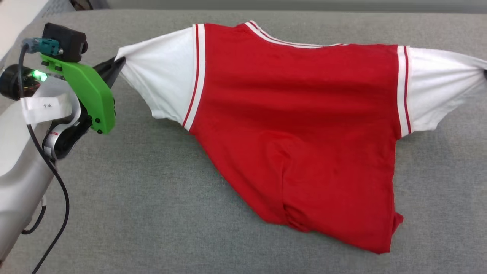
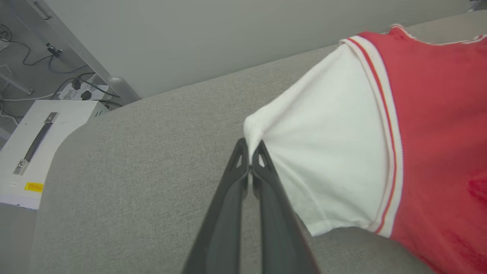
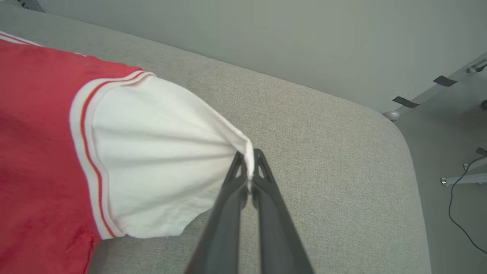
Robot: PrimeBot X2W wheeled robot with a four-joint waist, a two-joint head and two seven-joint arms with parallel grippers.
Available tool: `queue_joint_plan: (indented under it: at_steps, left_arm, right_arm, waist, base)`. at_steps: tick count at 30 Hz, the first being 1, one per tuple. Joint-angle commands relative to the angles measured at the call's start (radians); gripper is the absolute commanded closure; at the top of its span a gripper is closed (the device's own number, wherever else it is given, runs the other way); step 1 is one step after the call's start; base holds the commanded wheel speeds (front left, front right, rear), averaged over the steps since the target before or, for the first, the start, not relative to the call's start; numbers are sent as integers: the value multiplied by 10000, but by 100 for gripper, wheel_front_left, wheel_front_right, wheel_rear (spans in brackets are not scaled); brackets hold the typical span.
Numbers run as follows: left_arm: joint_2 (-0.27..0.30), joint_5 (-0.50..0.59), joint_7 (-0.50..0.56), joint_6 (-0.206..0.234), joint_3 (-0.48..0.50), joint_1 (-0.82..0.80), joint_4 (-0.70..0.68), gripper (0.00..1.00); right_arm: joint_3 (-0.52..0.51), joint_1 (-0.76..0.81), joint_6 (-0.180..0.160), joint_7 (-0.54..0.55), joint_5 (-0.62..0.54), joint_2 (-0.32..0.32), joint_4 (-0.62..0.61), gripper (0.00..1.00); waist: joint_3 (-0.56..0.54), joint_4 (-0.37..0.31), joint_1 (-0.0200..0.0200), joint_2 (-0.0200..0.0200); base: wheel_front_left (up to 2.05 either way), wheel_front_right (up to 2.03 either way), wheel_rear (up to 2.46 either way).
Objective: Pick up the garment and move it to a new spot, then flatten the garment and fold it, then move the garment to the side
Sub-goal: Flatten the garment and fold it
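left claw (image 2: 250, 146), right claw (image 3: 249, 156) each pinch a garment (image 1: 296, 125) sleeve, head view: bunched hem (image 1: 342, 236)

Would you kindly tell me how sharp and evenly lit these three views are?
Head view: soft, even light, no glare, the garment sharp, with a faint shadow under it on the grey surface. Left wrist view: equally flat light; the left gripper softens toward the lens. Right wrist view: the same for the right gripper.
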Motion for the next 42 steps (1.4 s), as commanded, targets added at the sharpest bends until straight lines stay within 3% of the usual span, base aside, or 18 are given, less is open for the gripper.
queue_joint_plan:
  at_steps: [1, 7, 15, 21, 27, 35, 42]
  left_arm:
    - [184, 165, -217, 125, 95, 160, -152, 100]
    - [648, 559, -971, 726, 398, 321, -1209, 100]
    - [1407, 711, -1221, 1650, 804, 841, -3122, 100]
    - [1866, 644, -1596, 2706, 1553, 1115, -4487, 100]
    - [2285, 689, -1872, 3399, 2249, 1016, -5409, 100]
    - [2776, 596, -1970, 3586, 3072, 268, -5722, 100]
    - [2693, 615, -1724, 2826, 3322, -1775, -4874, 100]
  right_arm:
    - [-104, -156, -7, -132, 27, -146, -75, 100]
    - [-535, -87, -7, -408, 214, -273, -446, 100]
    - [-987, -51, -7, -366, 491, -311, -1389, 100]
    - [-1120, -380, -7, -243, 560, -261, -1971, 100]
    - [-1459, -1256, -7, -495, 35, -191, -2009, 100]
    - [-1348, -3256, -7, -997, -1173, 198, -1471, 100]
    - [-1019, -5891, -7, -1414, -1676, 367, -159, 100]
  waist:
    - [-787, 82, 0, 105]
    - [-1527, 129, 0, 105]
    - [-2207, 71, 0, 105]
    - [-2267, -67, 0, 105]
    - [-1865, -225, 0, 105]
    - [-508, -403, 0, 105]
    - [1226, -456, 0, 105]
  base:
    - [0, 0, 0]
    - [0, 0, 0]
    - [0, 0, 0]
    - [0, 0, 0]
    - [0, 0, 0]
    - [0, 0, 0]
    - [0, 0, 0]
